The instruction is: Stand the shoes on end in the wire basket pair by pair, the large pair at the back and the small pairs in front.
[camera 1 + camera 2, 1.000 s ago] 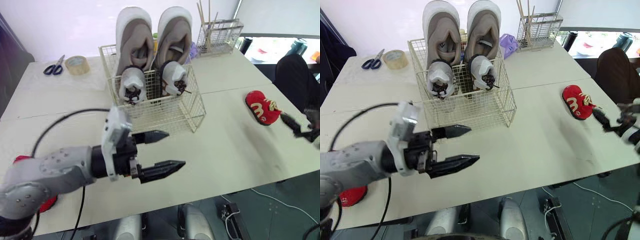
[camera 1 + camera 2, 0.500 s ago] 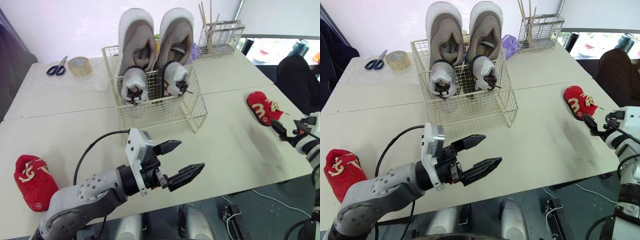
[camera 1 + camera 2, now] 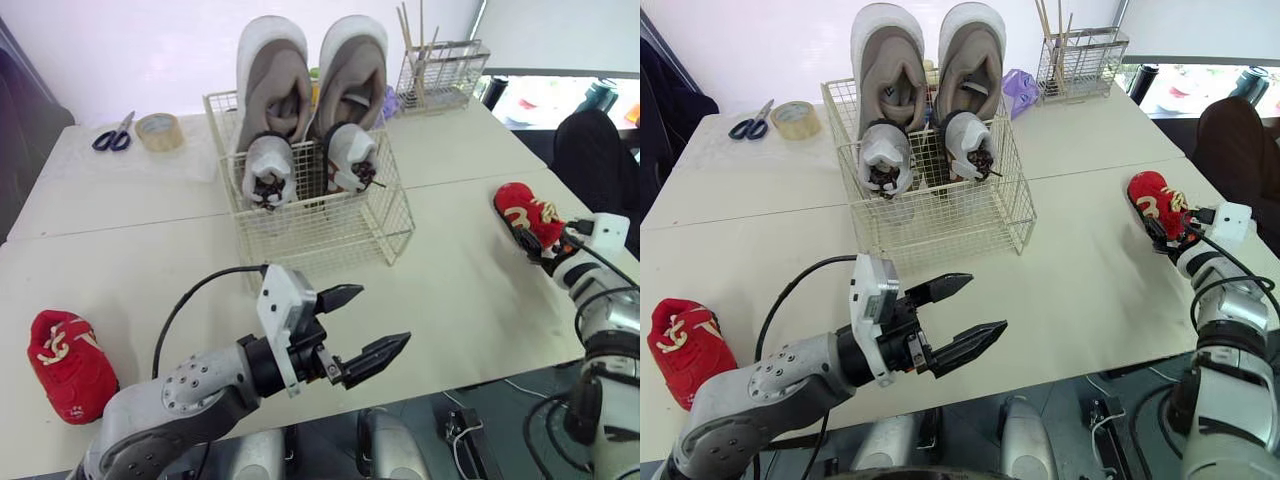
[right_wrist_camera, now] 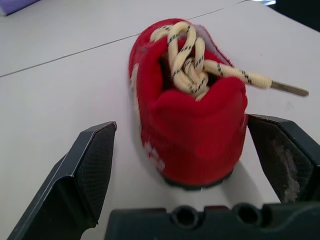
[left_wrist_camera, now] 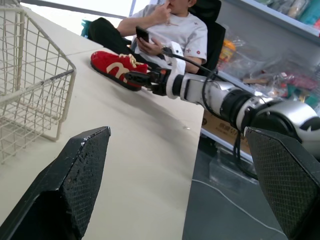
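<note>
Right wrist view: red shoe (image 4: 195, 145) heel-on to our right pincer (image 4: 181, 122)
We hold it wide, the shoe pointing straight away; left pincer (image 3: 986, 305), also wide, far off

Head stereo pair: high, facing forward and down over the table (image 3: 470, 300). Both eyes share the basket (image 3: 930, 215), left gripper (image 3: 383, 317) and the shoe (image 3: 1148, 195) at the right gripper (image 5: 130, 78).

Left wrist camera: behind its own fingers (image 5: 75, 170), low over the table, facing across to the right gripper and that shoe. Basket corner off to one finger's side.

Right wrist camera: very near, shoe heel close between its fingers (image 4: 90, 165).
</note>
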{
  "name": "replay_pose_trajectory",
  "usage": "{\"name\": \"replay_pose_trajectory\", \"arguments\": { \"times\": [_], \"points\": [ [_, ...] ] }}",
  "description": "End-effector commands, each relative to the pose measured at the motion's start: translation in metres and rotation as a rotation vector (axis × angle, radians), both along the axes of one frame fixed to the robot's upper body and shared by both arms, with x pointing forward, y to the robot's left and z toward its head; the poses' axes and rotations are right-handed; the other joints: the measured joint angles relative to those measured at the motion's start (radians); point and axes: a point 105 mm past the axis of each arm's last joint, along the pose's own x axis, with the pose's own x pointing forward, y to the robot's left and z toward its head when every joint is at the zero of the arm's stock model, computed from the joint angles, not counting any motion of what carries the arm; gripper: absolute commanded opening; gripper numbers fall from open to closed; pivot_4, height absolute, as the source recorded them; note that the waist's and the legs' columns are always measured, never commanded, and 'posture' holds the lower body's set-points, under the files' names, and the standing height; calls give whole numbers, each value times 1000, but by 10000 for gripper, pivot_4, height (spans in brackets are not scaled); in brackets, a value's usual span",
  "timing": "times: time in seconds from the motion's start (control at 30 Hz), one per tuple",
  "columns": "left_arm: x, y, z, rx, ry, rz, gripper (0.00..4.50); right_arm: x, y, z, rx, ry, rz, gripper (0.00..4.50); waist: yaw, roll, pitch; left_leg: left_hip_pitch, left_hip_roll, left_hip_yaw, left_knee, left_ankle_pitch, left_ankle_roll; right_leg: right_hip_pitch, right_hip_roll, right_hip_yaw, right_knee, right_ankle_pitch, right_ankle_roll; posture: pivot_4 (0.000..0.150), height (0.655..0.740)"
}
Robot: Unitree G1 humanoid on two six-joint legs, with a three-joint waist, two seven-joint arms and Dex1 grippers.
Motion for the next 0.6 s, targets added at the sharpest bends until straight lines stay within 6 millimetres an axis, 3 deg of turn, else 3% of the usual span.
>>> {"name": "replay_pose_trajectory", "arguments": {
  "times": [0.03,0.13,0.27,0.33,0.4,0.43,0.5,0.6],
  "points": [
    [-3,-1,11,-15,-34,-9,44683,9,3,0,8,-13,-18,45000,-1,0,0,0,0,0,0,0,0,0,0,0,0,0,0,1500,7400],
    [-2,0,14,-9,-36,4,45000,11,8,-9,-8,20,-5,36399,-2,0,0,0,0,0,0,0,0,0,0,0,0,0,0,1500,7400],
    [0,4,17,6,-34,17,45000,11,10,-15,-33,44,-4,17608,-7,0,0,0,0,-1,0,0,0,1,0,0,0,0,0,1500,7400],
    [2,9,16,29,-31,19,45000,10,6,-13,-69,44,-25,12685,-8,0,0,1,0,-1,0,0,0,1,0,0,0,0,0,1500,7400],
    [6,15,16,44,-25,31,45000,10,0,-6,-121,38,-46,11503,-9,0,0,1,0,-1,0,0,0,1,1,0,0,0,0,1500,7400],
    [8,20,16,48,-22,44,45000,9,-5,3,-158,22,-57,11503,-10,0,0,1,0,-1,0,0,0,1,1,0,0,0,0,1500,7400],
    [13,34,19,51,-4,64,45000,8,-19,39,-238,-67,-72,11503,-9,0,0,1,0,-1,0,0,0,1,0,0,0,0,0,1500,7400],
    [14,59,26,41,49,6,45000,4,-22,144,-555,-242,45,11503,-5,11,6,-1,0,0,0,0,0,-1,-1,1,0,0,0,1500,7400]
  ]
}}
